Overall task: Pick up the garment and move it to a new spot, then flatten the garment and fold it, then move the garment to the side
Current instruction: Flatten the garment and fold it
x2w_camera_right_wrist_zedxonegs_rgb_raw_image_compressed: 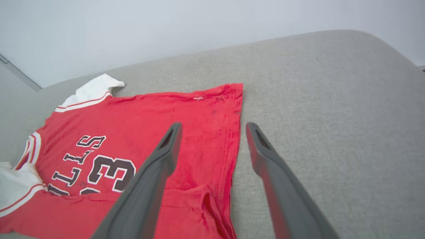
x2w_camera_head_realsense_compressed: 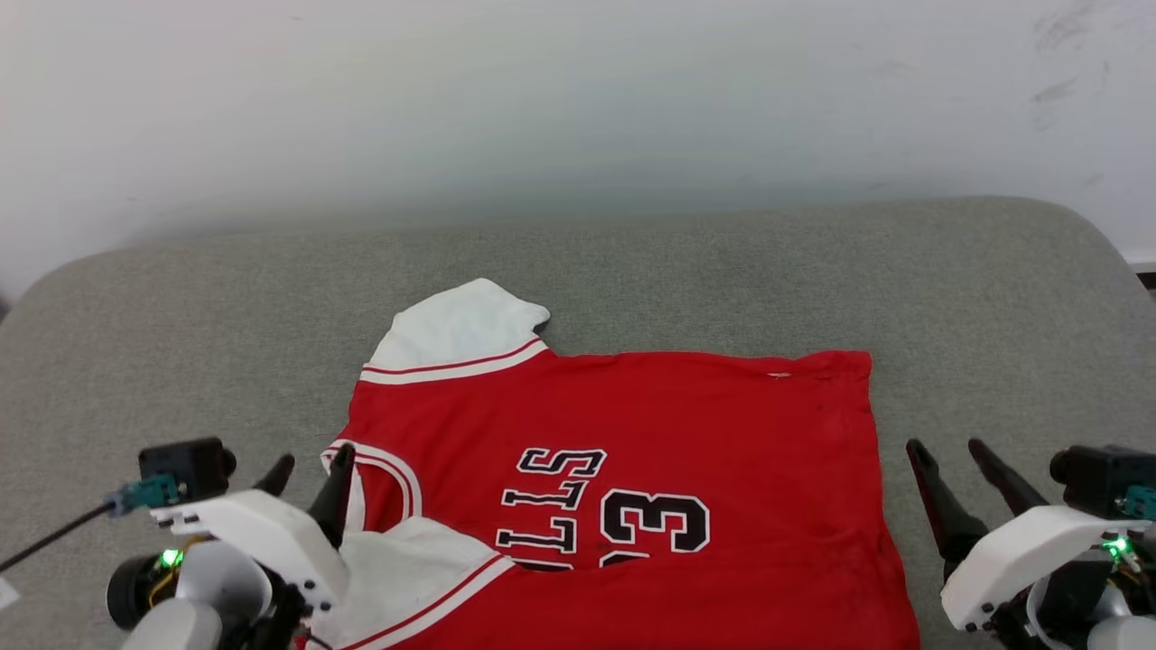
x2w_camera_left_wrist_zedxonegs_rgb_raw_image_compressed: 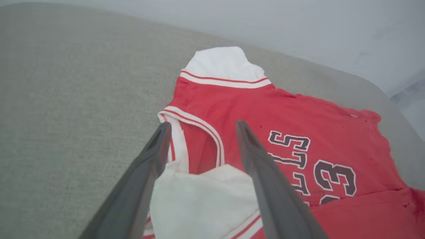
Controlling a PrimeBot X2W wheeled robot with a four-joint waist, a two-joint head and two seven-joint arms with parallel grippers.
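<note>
On one cushion (x2w_camera_head_realsense_compressed: pixel 632 262), one garment (x2w_camera_head_realsense_compressed: pixel 686 415), left hand (x2w_camera_head_realsense_compressed: pixel 313 460) by its collar, right hand (x2w_camera_head_realsense_compressed: pixel 946 449) beside its hem, both wide, empty

**Left wrist stock: one jersey on grey cloth**

You have the left gripper (x2w_camera_left_wrist_zedxonegs_rgb_raw_image_compressed: pixel 202 123), two long dark grey fingers spread wide, flanking a folded-in white sleeve (x2w_camera_left_wrist_zedxonegs_rgb_raw_image_compressed: pixel 199 196); contact cannot be told. Item: thin red sports jersey (x2w_camera_left_wrist_zedxonegs_rgb_raw_image_compressed: pixel 298 113) with red-and-white striped trim. Its black white-outlined lettering (x2w_camera_left_wrist_zedxonegs_rgb_raw_image_compressed: pixel 333 176) is partly covered by a folded red edge (x2w_camera_left_wrist_zedxonegs_rgb_raw_image_compressed: pixel 365 215). Its second white sleeve (x2w_camera_left_wrist_zedxonegs_rgb_raw_image_compressed: pixel 222 64) points toward the pale wall (x2w_camera_left_wrist_zedxonegs_rgb_raw_image_compressed: pixel 298 30). All of it lies on the grey woven surface (x2w_camera_left_wrist_zedxonegs_rgb_raw_image_compressed: pixel 66 99).
</note>
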